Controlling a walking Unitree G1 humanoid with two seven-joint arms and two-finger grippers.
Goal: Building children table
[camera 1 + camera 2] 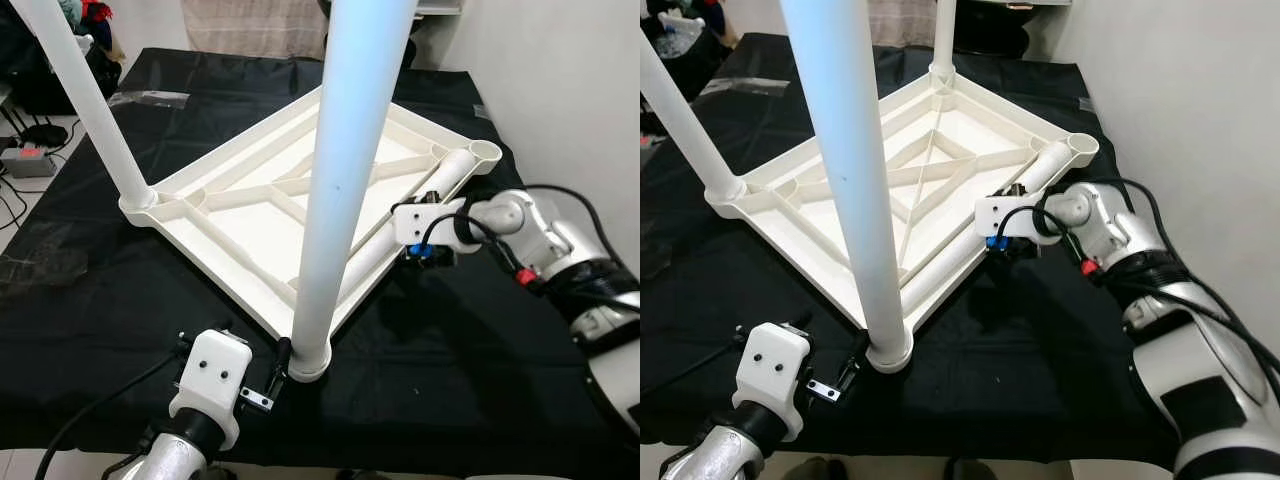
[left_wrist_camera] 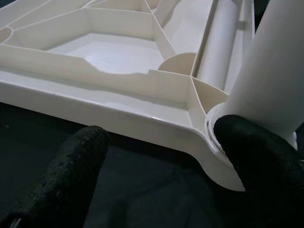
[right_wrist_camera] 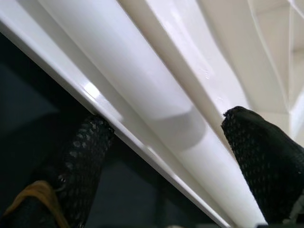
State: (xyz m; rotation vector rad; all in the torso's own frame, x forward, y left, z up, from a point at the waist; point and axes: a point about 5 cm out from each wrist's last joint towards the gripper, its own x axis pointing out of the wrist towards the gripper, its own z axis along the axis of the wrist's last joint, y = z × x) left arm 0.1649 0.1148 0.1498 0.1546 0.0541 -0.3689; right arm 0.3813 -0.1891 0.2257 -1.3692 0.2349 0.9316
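A white plastic tabletop (image 1: 200,250) lies upside down on a black cloth. White legs stand upright in its near corner (image 1: 345,180), left corner (image 1: 95,100) and far corner (image 1: 940,40). Another leg (image 1: 452,175) lies loose along the right rim, below the empty right-corner socket (image 1: 486,150). My right gripper (image 3: 166,123) is open, its fingers straddling that lying leg and the rim beside it. My left gripper (image 2: 159,135) is open at the near corner. One finger (image 2: 256,156) rests against the near leg's socket and the other (image 2: 76,161) hangs just off the rim.
The black cloth (image 1: 450,350) covers the whole work surface, with free room at the front right. A white wall (image 1: 580,90) stands close on the right. A clear strip of tape is stuck to the cloth at the back left. Cables and a power strip (image 1: 30,160) lie on the floor to the left.
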